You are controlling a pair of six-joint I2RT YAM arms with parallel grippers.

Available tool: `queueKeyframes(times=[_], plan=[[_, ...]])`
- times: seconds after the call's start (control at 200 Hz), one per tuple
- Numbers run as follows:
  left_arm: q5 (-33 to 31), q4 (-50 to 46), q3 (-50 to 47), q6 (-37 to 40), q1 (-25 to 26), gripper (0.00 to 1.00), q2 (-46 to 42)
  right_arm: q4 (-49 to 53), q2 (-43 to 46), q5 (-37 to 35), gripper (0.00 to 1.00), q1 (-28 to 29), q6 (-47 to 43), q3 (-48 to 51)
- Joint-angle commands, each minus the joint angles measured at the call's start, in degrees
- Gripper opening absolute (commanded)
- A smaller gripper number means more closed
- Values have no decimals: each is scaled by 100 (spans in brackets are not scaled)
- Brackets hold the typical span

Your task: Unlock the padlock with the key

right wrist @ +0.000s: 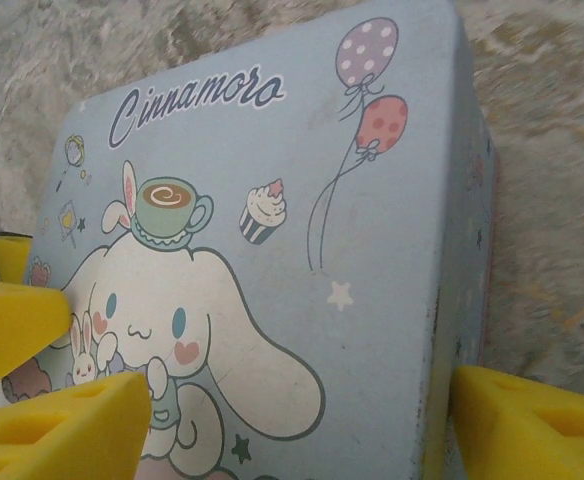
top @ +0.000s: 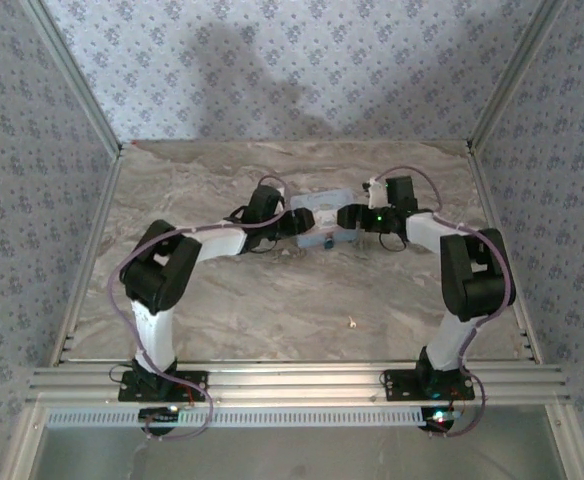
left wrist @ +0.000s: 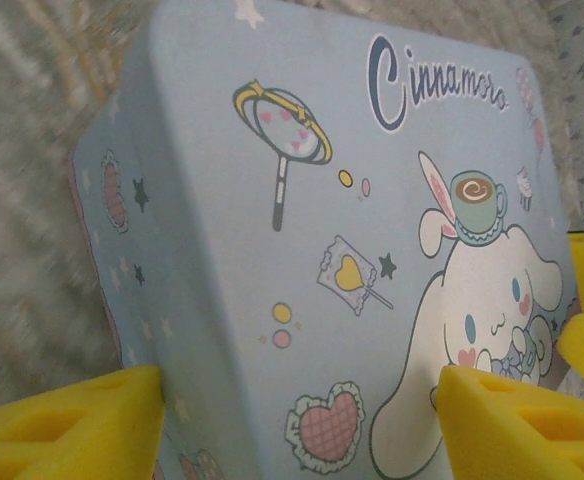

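Observation:
A light-blue cartoon-printed tin (top: 319,210) lies at the table's far middle. The small dark teal padlock (top: 327,241) sits against its near side. The key (top: 352,322) is a pale speck on the marble, well nearer to me than the tin. My left gripper (top: 290,216) clasps the tin's left end, its yellow fingers (left wrist: 67,425) astride the tin (left wrist: 302,230). My right gripper (top: 346,217) clasps the right end, with one of its fingers (right wrist: 532,425) pressed to the tin's (right wrist: 302,180) side wall. In both wrist views the padlock and key are hidden.
Patterned walls close in the table on the left, back and right. An aluminium rail (top: 292,380) runs along the near edge by the arm bases. Bare marble (top: 272,310) spreads between the tin and the bases.

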State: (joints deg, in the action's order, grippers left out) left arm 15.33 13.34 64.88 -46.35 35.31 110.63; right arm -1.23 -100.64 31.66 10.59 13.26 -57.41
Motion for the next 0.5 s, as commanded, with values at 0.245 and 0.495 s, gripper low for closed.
queueKeyframes(times=[0.245, 0.495], plan=[[-24, -124, -1399, 127, 121, 71, -1588, -117, 427, 154, 81, 1227, 283, 360], [-365, -308, -2106, 45, 118, 74, -2164, -208, 226, -101, 82, 1648, 361, 302]])
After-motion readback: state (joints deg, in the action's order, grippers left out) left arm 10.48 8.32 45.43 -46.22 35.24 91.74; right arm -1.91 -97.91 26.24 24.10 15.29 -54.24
